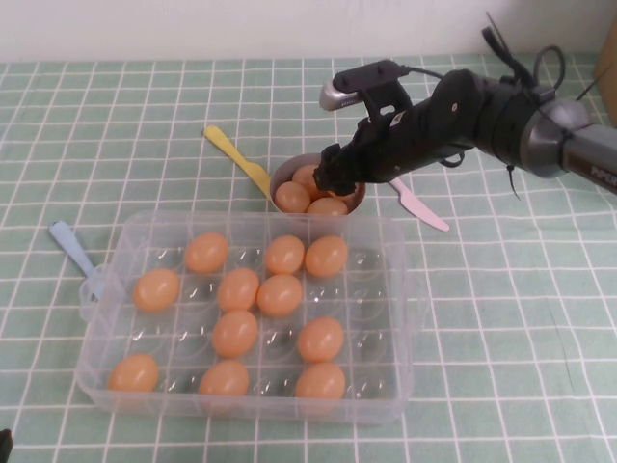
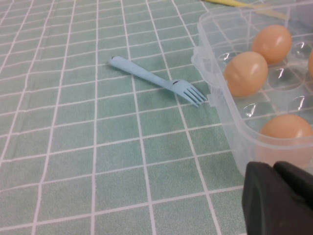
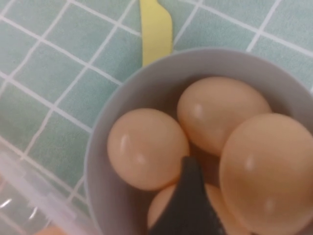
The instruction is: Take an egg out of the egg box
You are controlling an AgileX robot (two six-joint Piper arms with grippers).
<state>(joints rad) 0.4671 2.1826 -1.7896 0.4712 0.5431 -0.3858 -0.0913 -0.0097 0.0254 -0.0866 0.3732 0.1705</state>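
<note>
The clear egg box (image 1: pixel 106 289) sits front centre with several orange-tan eggs in its cups; its corner shows in the left wrist view (image 2: pixel 215 83). My right gripper (image 1: pixel 333 181) hangs over a small grey bowl (image 1: pixel 280 178) behind the box. In the right wrist view one dark finger (image 3: pixel 188 196) of the open, empty gripper dips among the four eggs in the bowl (image 3: pixel 100 161); the other finger is hidden. My left gripper (image 2: pixel 279 196) is shut and empty, low by the box's front left corner.
A yellow plastic knife (image 1: pixel 236 154) lies left of the bowl and a pink one (image 1: pixel 419 207) right of it. A pale blue fork (image 1: pixel 72 249) lies against the box's left side, also in the left wrist view (image 2: pixel 151 81). Green checked cloth covers the table.
</note>
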